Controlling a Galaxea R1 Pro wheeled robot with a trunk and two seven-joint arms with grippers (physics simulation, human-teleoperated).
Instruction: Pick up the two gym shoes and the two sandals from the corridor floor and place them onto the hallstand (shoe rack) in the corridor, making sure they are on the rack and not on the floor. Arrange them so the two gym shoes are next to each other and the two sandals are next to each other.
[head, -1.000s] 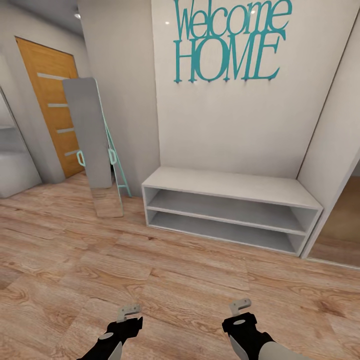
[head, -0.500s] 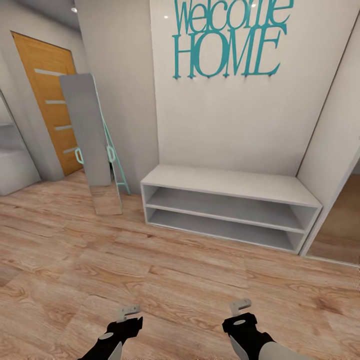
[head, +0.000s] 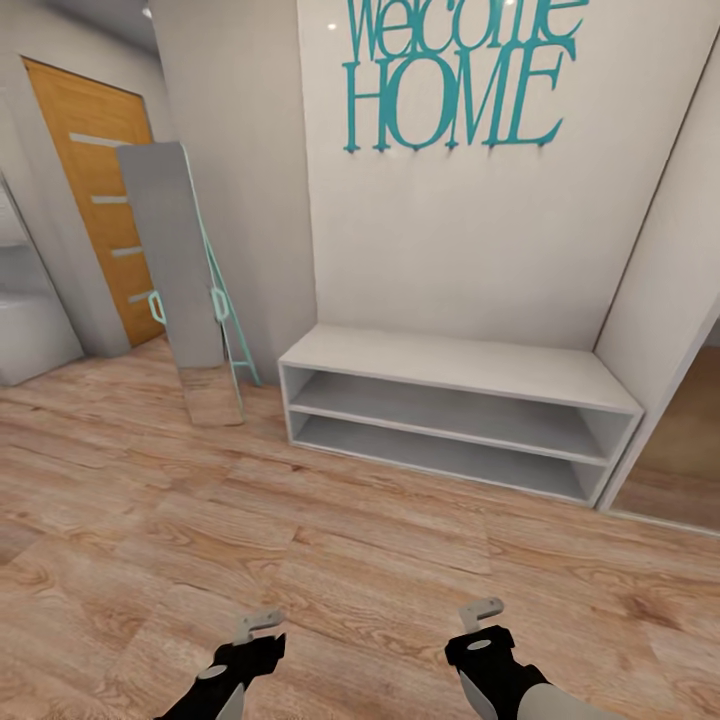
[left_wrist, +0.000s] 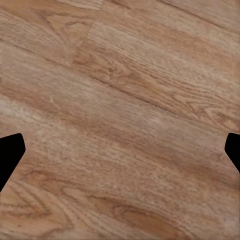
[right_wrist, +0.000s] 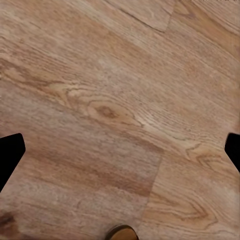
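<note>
ahead, the hallstand (head: 455, 400) stands against the white wall under teal "welcome home" lettering (head: 455, 75), both low shelves and its flat top bare. left of it a tall grey mirror (head: 180, 270) leans by the corner, an orange wooden door (head: 95, 180) beyond. corridor floor (head: 330, 540) of light wood planks runs up to the unit. left gripper (head: 258, 625) and right gripper (head: 482, 612) hang low over the planks, well apart; both wrist views show dark fingertips (left_wrist: 10, 155) (right_wrist: 10, 152) at opposite edges, jaws spread wide, nothing between them but floor grain. a small tan rounded edge (right_wrist: 122, 232) shows in the right wrist view, too little to name
</note>
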